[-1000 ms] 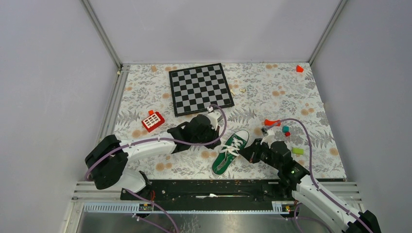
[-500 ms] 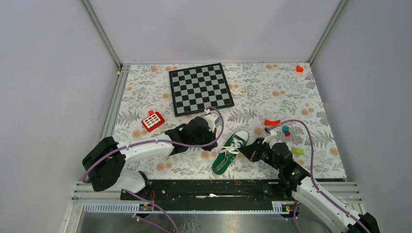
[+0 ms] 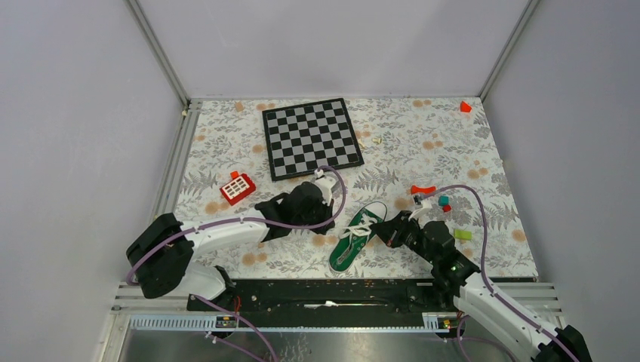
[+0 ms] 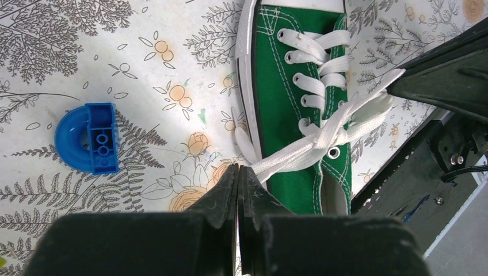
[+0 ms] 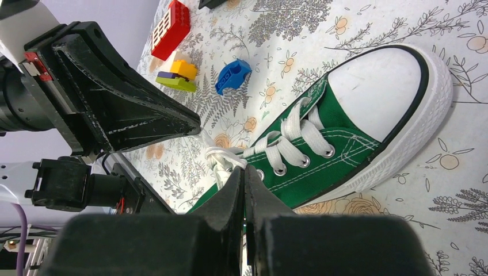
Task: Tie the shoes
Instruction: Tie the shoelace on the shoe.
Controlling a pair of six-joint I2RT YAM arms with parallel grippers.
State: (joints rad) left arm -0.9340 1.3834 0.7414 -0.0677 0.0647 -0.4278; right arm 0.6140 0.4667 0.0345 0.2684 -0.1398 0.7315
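Top view: we have the green sneaker [image 3: 349, 247] on the floral table [image 3: 423, 151], between our two grippers, toe pointing away from the arm bases. The left gripper [image 3: 336, 222] sits just off the shoe's left flank and the right gripper [image 3: 378, 227] just off its right flank, both level with the laces [image 3: 363, 222]. Beyond the left gripper is the chessboard [image 3: 312, 138], and off to its left a red brick [image 3: 237, 188]. Past the right gripper we see a red curved piece [image 3: 423, 189], a teal block [image 3: 444, 200] and a lime block [image 3: 463, 234].

Left wrist: left jaws are clamped together with no gap, a white strand pinched at the tips. From there the strand runs ahead and right to where the laces cross over the lower eyelets. The sneaker is ahead of the jaws, slightly right. A second strand goes up-right from the crossing to the right gripper's tip. A blue arch brick [image 4: 89, 138] lies left of the jaws, apart from the shoe.

Right wrist: right jaws are pressed shut on a bunch of lace at the tips. The sneaker lies ahead and right, on its sole, white toe cap [image 5: 380, 92] at the far end. The left gripper is upper left of us, its tip meeting the other strand just beside the crossing. Beyond it we see the blue arch, then a yellow brick [image 5: 183, 69] touching a lime plate [image 5: 174, 84], and farther out the red brick.
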